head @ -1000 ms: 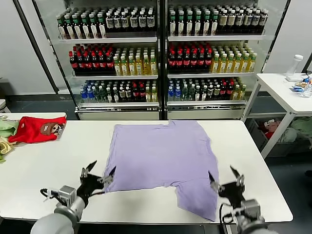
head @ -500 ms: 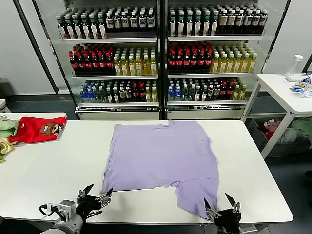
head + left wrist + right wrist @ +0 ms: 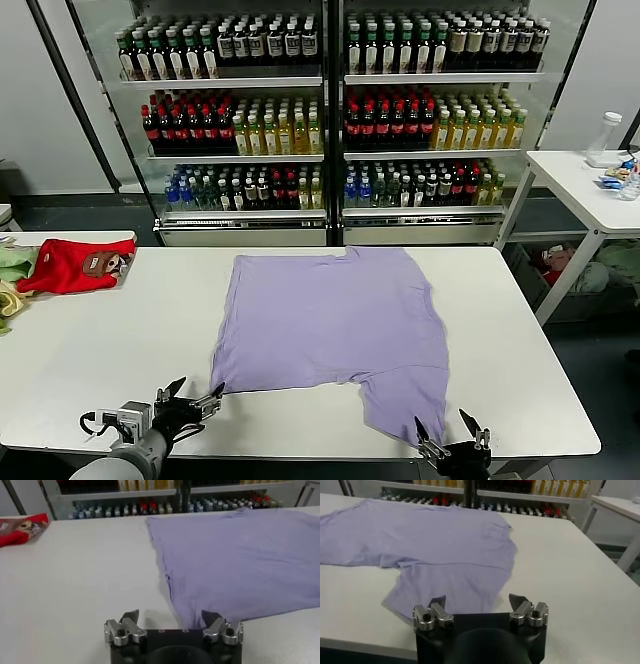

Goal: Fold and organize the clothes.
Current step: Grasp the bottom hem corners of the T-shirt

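The left end effector (image 3: 190,400) sits low at the near edge of the white worktop (image 3: 100,340), its fingers spread apart and holding nothing; in the left wrist view (image 3: 172,622) the two fingertips frame the near left corner of the lavender T-shirt (image 3: 335,325), with the cloth's edge lying just beyond them and not between the pads. The right end effector (image 3: 450,440) is likewise spread wide and empty at the near right, and the right wrist view (image 3: 477,605) shows its fingertips just short of the shirt's near hem, apart from the cloth. The T-shirt (image 3: 240,555) lies flat and spread out in the middle of the worktop, its near right portion reaching closer to the front edge than the rest (image 3: 440,550). The head view shows the stocked drinks coolers (image 3: 330,110) behind the worktop, a side table (image 3: 590,190) to the right, and, alone of the views, the whole outline of the shirt. The red garment (image 3: 70,265) lies well apart at the far left, beside green and yellow cloths (image 3: 12,275) that are cut off by the frame edge; the left wrist view catches only a corner of the red garment (image 3: 22,527). No print shows on the shirt's upward face. Both arms are largely cut off at the bottom of the head view.
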